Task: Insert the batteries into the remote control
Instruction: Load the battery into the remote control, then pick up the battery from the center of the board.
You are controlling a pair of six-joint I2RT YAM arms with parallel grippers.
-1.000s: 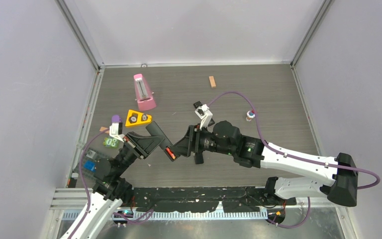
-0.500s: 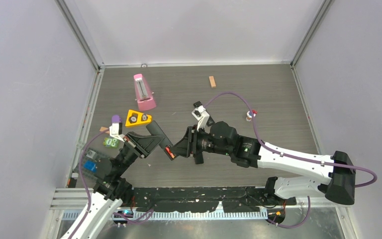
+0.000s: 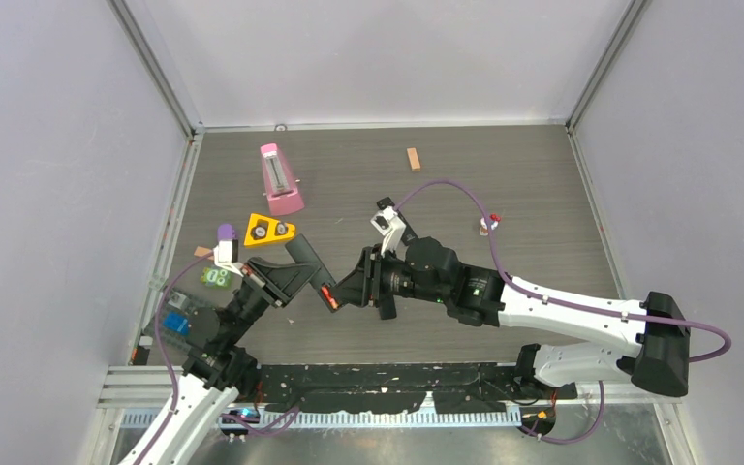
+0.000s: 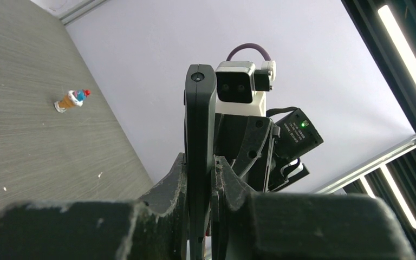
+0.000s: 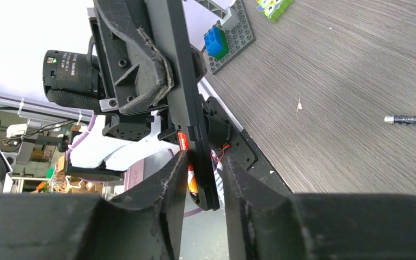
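Observation:
My left gripper [image 3: 289, 277] is shut on the black remote control [image 3: 312, 270] and holds it tilted above the table; it also shows edge-on in the left wrist view [image 4: 199, 119]. A red battery [image 3: 327, 294] lies along the remote's free end. My right gripper [image 5: 203, 168] straddles that end of the remote [image 5: 181, 81]. Its left finger [image 5: 162, 189] touches the battery [image 5: 183, 142], and a thin gap shows at the other finger. A second battery [image 5: 409, 120] lies loose on the table.
A pink metronome [image 3: 279, 180], a yellow wedge [image 3: 269, 231], a wooden block [image 3: 414, 158] and a small toy figure [image 3: 487, 224] stand further back. A green tile [image 3: 216, 277] and a grey plate with a blue brick [image 5: 225, 40] lie at the left.
My right arm has edged a little to the left, towards the remote's end. The left arm and the remote have hardly moved.

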